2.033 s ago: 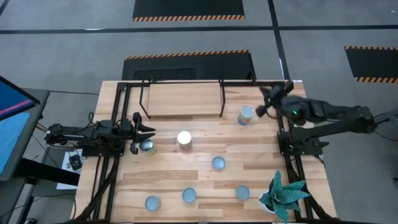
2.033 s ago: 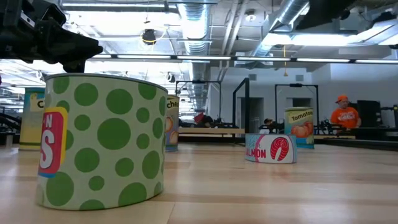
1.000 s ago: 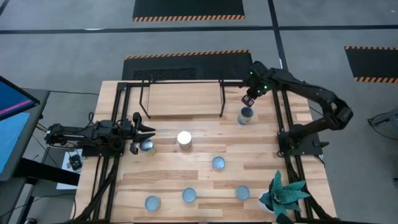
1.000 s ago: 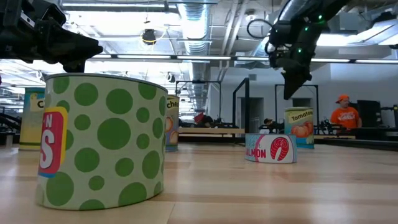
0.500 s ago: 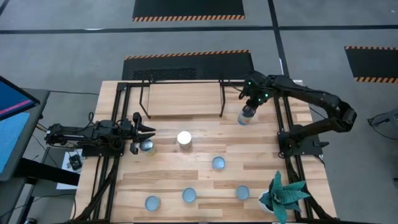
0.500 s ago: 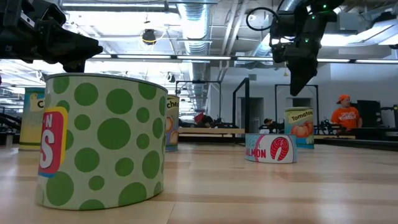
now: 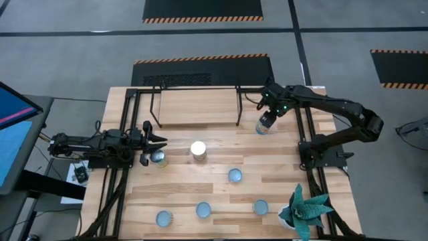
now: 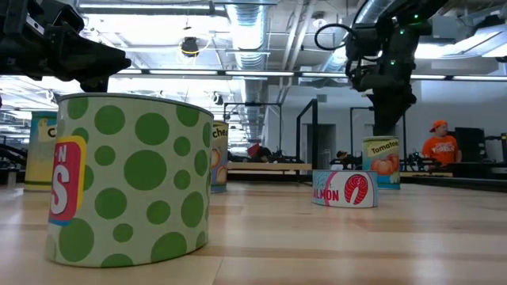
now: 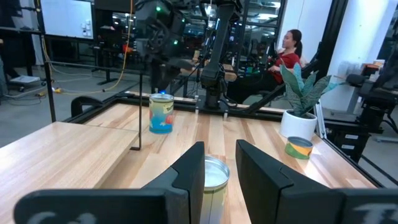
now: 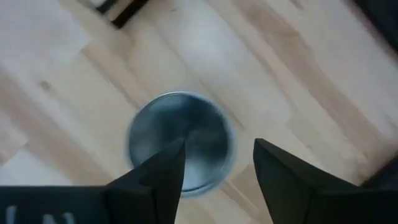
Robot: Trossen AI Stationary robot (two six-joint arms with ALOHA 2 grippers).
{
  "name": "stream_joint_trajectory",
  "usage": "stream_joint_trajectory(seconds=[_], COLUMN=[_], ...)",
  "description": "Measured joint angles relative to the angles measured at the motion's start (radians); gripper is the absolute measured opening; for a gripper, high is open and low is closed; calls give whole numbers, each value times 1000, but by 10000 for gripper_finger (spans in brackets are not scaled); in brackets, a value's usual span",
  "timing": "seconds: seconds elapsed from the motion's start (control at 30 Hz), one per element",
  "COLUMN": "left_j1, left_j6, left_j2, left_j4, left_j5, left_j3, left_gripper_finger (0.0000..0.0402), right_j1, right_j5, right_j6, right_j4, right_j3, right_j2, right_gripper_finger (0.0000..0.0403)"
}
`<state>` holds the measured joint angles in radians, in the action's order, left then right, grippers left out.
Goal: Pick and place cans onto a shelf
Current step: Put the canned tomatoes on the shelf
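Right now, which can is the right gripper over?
The tomato-label can just right of the shelf. The right gripper hangs open directly above its lid; the other cans sit nearer the table's front.

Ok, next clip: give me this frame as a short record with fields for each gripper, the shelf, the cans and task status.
right gripper: open, pointing down over the tomato can beside the shelf's right end, not gripping it
left gripper: at the table's left, fingers above a can
shelf: no cans on it
cans: seven, all on the tabletop
other: potted plant at the near right corner
status: no can placed yet
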<state>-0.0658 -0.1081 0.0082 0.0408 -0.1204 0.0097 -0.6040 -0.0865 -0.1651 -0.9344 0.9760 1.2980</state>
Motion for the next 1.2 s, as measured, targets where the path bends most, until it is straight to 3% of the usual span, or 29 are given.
stream_joint_trajectory(seconds=[0.63, 0.93, 1.2], left_j1=[0, 0, 0], left_j6=[-9, -12, -32], left_j2=[0, 0, 0], left_j4=[0, -1, -1], left_j5=[0, 9, 9], left_j3=[0, 0, 0], left_gripper_finger=[81, 81, 81], right_j1=[70, 111, 113], right_j5=[5, -124, -122], right_j6=[-160, -222, -231], right_j4=[-55, -53, -55], right_j3=[0, 0, 0], right_j2=[0, 0, 0], right_gripper_finger=[192, 182, 178])
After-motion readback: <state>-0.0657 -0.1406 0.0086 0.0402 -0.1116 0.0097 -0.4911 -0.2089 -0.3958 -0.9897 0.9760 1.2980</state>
